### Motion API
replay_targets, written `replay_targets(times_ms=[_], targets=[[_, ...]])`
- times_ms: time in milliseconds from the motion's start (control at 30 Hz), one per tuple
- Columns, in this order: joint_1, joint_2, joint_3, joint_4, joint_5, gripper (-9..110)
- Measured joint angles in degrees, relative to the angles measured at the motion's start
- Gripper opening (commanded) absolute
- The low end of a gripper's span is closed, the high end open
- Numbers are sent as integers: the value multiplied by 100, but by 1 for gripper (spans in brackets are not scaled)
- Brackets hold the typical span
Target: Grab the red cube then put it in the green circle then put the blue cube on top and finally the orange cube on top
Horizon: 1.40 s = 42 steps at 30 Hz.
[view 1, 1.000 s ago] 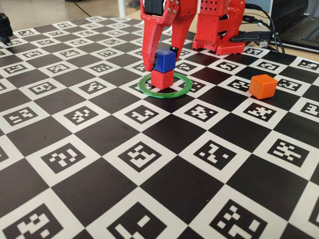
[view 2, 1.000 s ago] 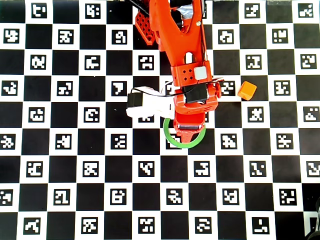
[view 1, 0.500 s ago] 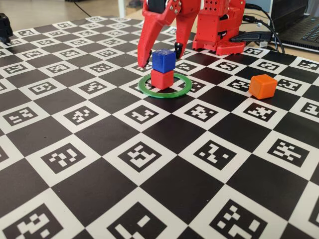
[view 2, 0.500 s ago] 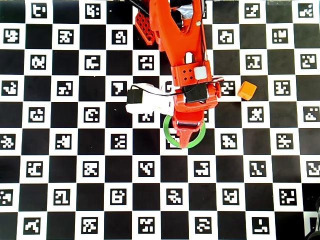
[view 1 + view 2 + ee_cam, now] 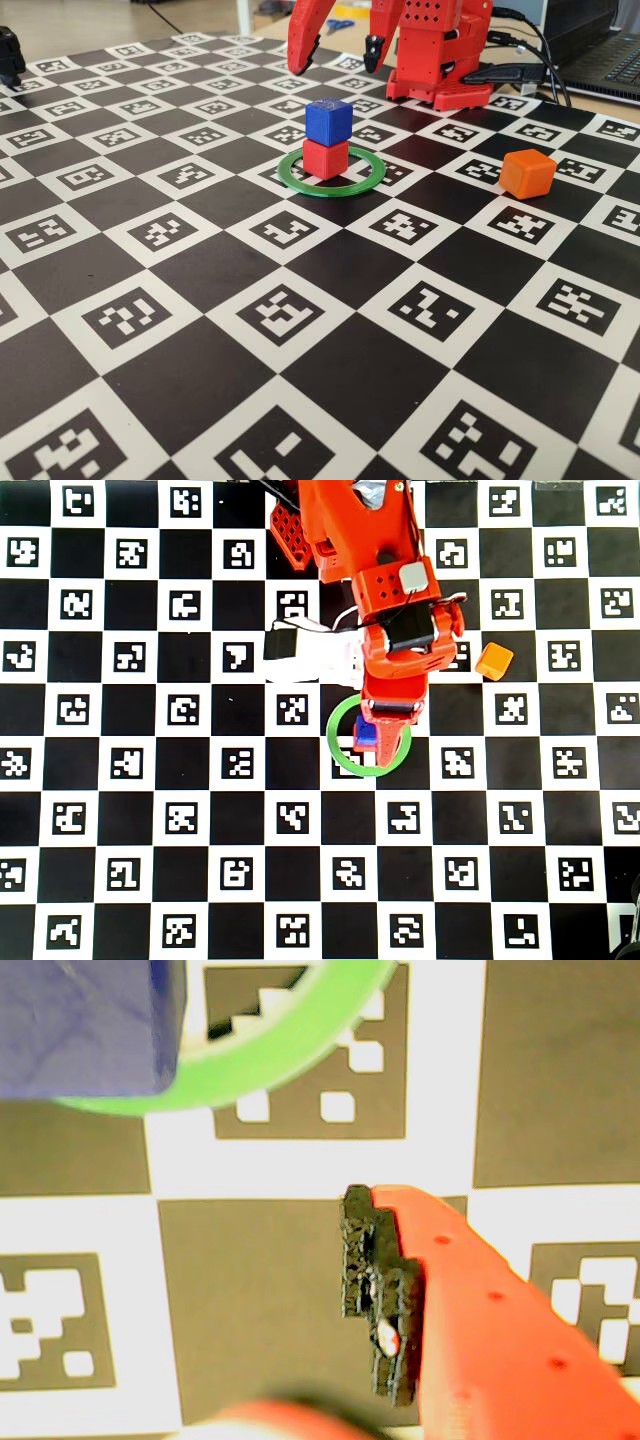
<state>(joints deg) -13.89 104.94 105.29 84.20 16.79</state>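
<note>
The red cube (image 5: pixel 325 159) sits inside the green circle (image 5: pixel 372 176), and the blue cube (image 5: pixel 328 120) rests on top of it, free of any grip. My gripper (image 5: pixel 335 58) hangs open above and behind the stack, touching nothing. The orange cube (image 5: pixel 528 172) stands alone on the board to the right. In the overhead view the arm covers most of the stack; only a corner of the blue cube (image 5: pixel 364 732) shows inside the green circle (image 5: pixel 343 757), and the orange cube (image 5: pixel 494 661) lies to the right. The wrist view shows the blue cube (image 5: pixel 85 1025), the green circle (image 5: pixel 290 1050) and one padded finger (image 5: pixel 380 1290).
The checkerboard mat of coded markers (image 5: pixel 300 310) covers the table. The arm's red base (image 5: pixel 440 60) stands at the back, with cables and a laptop (image 5: pixel 605 50) at the back right. A black object (image 5: pixel 10 55) is at the far left edge.
The gripper opened off the blue cube, then rose and drew back toward the base. The blue cube stayed on the red cube.
</note>
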Motion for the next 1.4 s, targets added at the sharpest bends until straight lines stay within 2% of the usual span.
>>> replay_targets(times_ms=[400,533,967,1400], targets=[[-554,562,-158,519,281,50],[-861,642,-237,554,334,45],[-1881,650,-404,562,-1020,43],[-2900,562,-712,211,-1775,43]])
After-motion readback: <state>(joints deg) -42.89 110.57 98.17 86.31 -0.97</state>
